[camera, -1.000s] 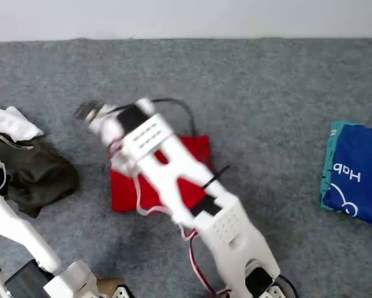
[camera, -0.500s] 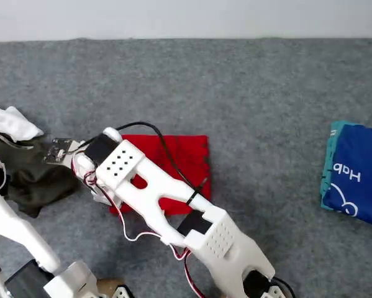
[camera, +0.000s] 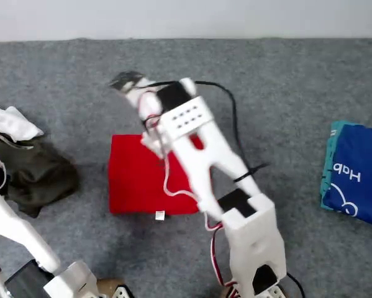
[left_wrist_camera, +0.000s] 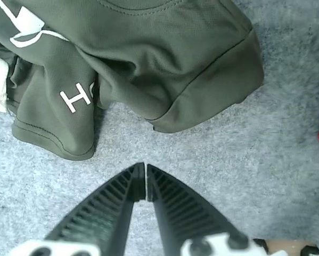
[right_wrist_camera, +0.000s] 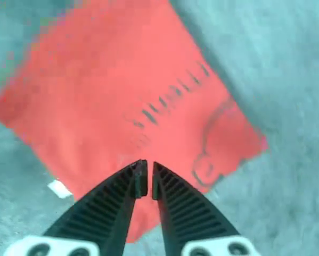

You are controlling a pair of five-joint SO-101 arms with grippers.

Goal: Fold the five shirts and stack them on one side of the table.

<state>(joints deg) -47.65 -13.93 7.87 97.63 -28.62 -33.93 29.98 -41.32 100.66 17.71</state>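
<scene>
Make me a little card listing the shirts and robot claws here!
red shirt: folded rectangle, middle of table
olive green shirt: crumpled, left side
white cloth: crumpled, touching olive green shirt
blue shirt: folded, atop teal cloth, right side
left gripper: shut, empty, near olive green shirt
right gripper: shut, empty, pointing at red shirt

Your work surface — a table covered in grey, felt-like fabric — meets a plain pale wall along its far edge.

A pale wall runs behind the grey felt covering.
</scene>
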